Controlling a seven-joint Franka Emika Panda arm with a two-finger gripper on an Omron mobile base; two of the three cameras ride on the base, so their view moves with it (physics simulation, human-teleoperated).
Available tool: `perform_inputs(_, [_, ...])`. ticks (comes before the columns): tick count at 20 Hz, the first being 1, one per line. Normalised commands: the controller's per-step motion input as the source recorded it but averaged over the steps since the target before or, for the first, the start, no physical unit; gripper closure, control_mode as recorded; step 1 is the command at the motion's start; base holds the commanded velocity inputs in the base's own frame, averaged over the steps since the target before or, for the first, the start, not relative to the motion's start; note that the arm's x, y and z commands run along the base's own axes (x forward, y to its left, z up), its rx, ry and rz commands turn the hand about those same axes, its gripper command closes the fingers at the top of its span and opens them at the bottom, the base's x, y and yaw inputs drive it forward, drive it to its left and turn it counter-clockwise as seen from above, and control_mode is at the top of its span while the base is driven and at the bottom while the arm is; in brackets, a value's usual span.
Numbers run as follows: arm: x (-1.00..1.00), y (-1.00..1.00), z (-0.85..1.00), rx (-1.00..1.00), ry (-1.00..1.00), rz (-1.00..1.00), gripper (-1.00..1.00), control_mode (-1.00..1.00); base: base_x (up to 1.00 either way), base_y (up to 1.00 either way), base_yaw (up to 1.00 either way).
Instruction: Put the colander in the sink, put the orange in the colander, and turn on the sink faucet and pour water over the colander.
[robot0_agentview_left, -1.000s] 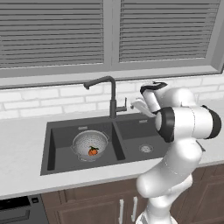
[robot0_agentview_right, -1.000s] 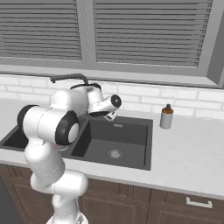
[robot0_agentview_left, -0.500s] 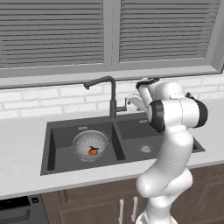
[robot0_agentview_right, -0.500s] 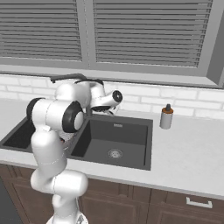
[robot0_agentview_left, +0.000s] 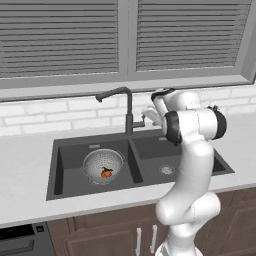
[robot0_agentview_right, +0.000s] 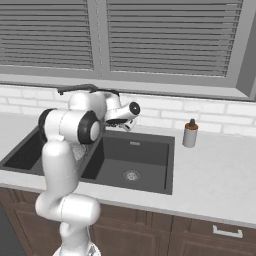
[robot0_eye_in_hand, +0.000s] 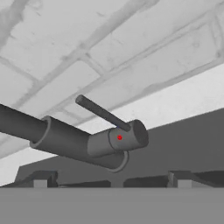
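Tabletop (robot0_agentview_left: 25, 165) of pale stone runs beneath a white brick wall (robot0_agentview_left: 50, 112) and a window with grey blinds (robot0_agentview_left: 60, 40), and we start at its left side in the left base view. Set into it is the sink (robot0_agentview_left: 60, 170), dark and matte, with two basins parted by a central divider. In the left basin we see the colander (robot0_agentview_left: 102, 165) standing upright on the basin floor, and the orange (robot0_agentview_left: 106, 173) lies inside it, near the middle of the bowl. Behind the divider rises the sink faucet (robot0_agentview_left: 129, 112), its hooked spout reaching out toward the left basin. We see no water running from the spout. Just right of the faucet's base sits the gripper (robot0_agentview_left: 148, 116), close beside the small side lever; whether it touches the lever we cannot tell from this side. Its jaws stand wide and we see nothing held between them. In the hand view the faucet's lever (robot0_eye_in_hand: 103, 113) and its round dark housing fill the middle ground, with the fingertips (robot0_eye_in_hand: 40, 180) low at the bottom, set well apart on either side of the housing. Further right, in the right base view, the right basin shows its round drain (robot0_agentview_right: 131, 175), and a small soap bottle (robot0_agentview_right: 189, 134) stands on the tabletop beyond the sink's right edge.
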Motion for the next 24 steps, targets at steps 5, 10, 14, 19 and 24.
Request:
perform_inputs(5, [0.31,0.02,-0.21,0.0,0.01,0.0,-1.0,-1.0,0.0,0.0,0.0])
perform_inputs(10, [0.35,0.05,-0.2,0.0,0.01,0.0,-1.0,-1.0,0.0,0.0,0.0])
perform_inputs(14, [0.38,0.12,-0.21,0.0,0.02,0.0,-1.0,-1.0,0.0,0.0,0.0])
perform_inputs(19, [0.36,0.08,-0.15,0.0,0.01,0.0,-1.0,-1.0,0.0,0.0,0.0])
perform_inputs(24, [0.4,0.02,-0.15,0.0,0.0,0.0,-1.0,-1.0,0.0,0.0,0.0])
